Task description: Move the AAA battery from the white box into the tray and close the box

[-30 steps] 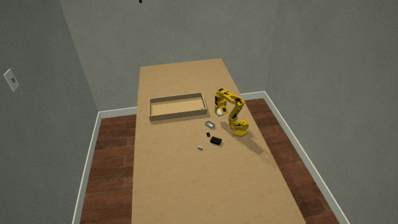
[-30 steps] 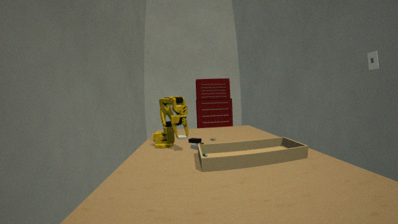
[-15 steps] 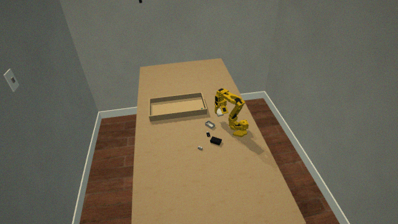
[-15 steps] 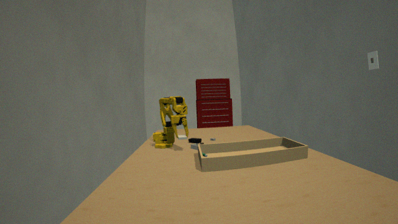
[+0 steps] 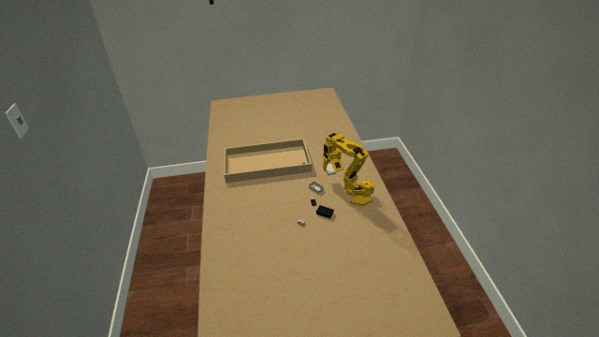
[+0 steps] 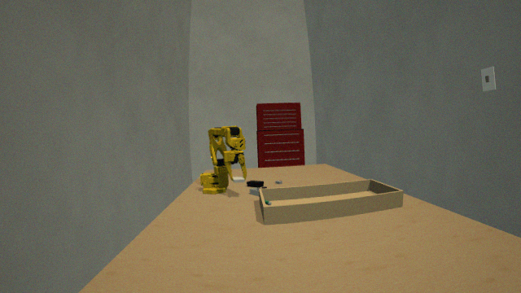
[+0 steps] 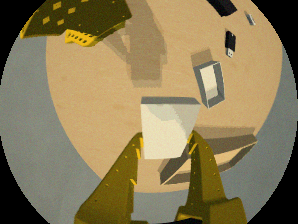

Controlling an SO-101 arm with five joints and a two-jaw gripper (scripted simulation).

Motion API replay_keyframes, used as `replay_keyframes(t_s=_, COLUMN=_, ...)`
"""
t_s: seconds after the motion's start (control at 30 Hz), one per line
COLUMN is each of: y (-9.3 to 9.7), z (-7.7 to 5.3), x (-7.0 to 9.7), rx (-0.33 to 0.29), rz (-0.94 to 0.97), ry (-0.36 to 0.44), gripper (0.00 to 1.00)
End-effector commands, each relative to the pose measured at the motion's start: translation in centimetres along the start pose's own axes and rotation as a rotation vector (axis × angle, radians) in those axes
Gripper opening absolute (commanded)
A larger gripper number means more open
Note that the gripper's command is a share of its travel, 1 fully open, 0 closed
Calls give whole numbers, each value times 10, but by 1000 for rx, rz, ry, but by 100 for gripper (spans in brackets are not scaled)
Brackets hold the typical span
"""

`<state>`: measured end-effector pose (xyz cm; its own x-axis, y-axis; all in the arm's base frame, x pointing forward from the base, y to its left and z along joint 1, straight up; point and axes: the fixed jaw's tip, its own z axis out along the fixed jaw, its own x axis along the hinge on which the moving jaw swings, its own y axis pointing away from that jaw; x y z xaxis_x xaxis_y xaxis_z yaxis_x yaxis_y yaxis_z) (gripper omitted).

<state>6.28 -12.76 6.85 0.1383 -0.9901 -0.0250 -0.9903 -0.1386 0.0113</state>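
Gripper [image 7: 166, 141] clamped narrow on white box part [image 7: 166, 129], one finger per side; lid or base, can't tell. Hangs just beside tray [image 5: 264, 146], at its short end nearest arm base. Small green cyl., prob. the AAA battery [image 5: 304, 163], lying inside tray in corner nearest arm, against wall; same seen in ext. view [image 6: 268, 202]. Other open box half [image 5: 316, 187] on table [image 5: 281, 281] btw. tray and black box [image 5: 325, 212], hollow side up. Small dark item [image 5: 313, 202] and small grey item [image 5: 301, 223] loose nearby, apart from each other.
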Motion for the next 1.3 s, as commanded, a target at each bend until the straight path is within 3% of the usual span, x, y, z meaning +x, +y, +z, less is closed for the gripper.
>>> replay_keyframes(t_s=0.0, y=0, z=-3, x=2, rx=11, rz=-3, ry=25, gripper=20)
replay_keyframes(t_s=1.27, y=-2, z=0, x=0, rx=11, rz=-3, ry=25, gripper=20)
